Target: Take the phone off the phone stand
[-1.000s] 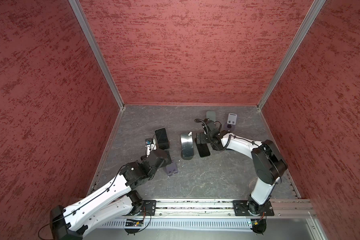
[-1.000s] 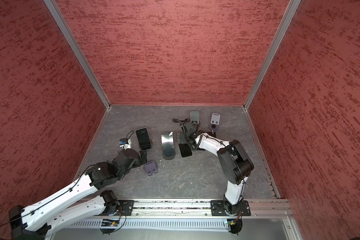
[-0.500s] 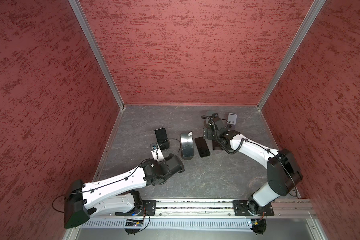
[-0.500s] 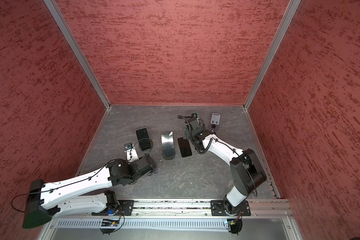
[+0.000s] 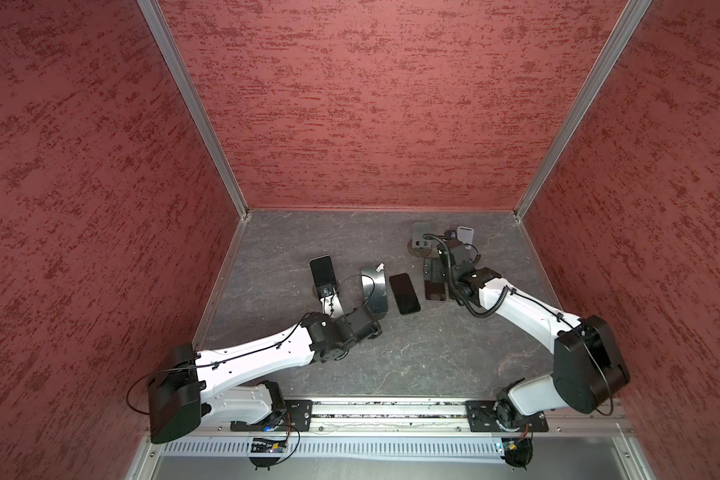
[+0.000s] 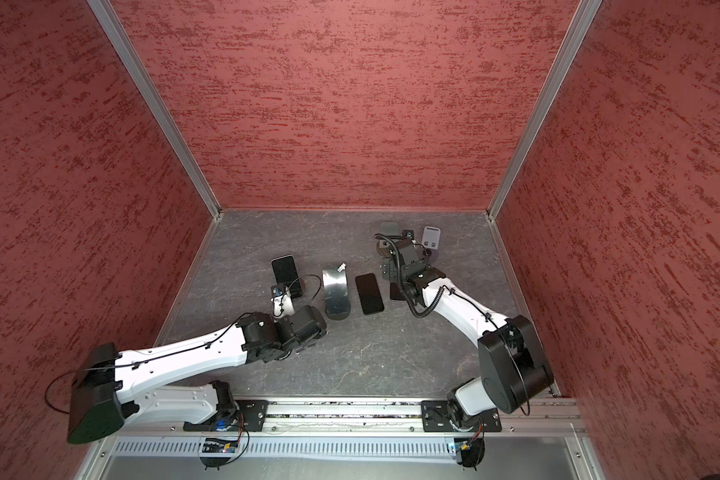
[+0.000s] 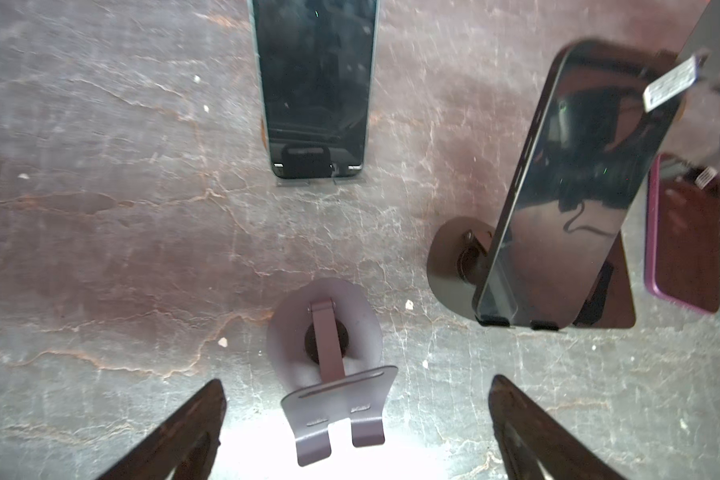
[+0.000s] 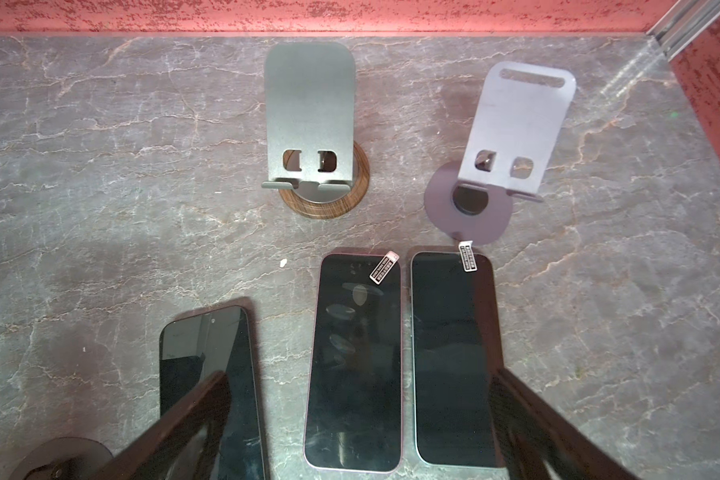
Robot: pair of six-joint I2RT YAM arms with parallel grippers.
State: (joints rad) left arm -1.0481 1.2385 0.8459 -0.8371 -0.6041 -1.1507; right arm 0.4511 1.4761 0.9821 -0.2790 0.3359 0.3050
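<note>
Two phones rest on stands, and three more lie flat on the grey stone-patterned floor (image 5: pixel 412 353). In both top views the black phone (image 5: pixel 322 270) leans back on a stand toward the left wall, its lower edge caught in the stand's lip (image 7: pixel 292 183). Just beside it the reflective phone (image 6: pixel 336 291), which carries a small sticker tab at its upper corner, leans on the dark round-based stand (image 7: pixel 449 257). The left gripper (image 7: pixel 358 384) hangs near these two with its jaws spread wide and nothing between them held. In the left wrist view its fingers (image 7: pixel 184 432) stand either side of an empty purple stand (image 7: pixel 329 399), with a clear gap on each side. How high they are above it I cannot tell. The flat black phone (image 5: pixel 404 293) lies screen up just to the right of the reflective phone. Further right the pink-edged phone (image 8: pixel 354 361) and the pale-edged phone (image 8: pixel 454 357) lie side by side, almost touching. The right gripper (image 8: pixel 360 376) hovers over these flat phones, its jaws also wide apart and gripping nothing. Beyond them, near the back wall, stand an empty grey stand (image 8: pixel 310 124) on a wooden ring and an empty lilac stand (image 8: pixel 516 129), well apart from each other.
</note>
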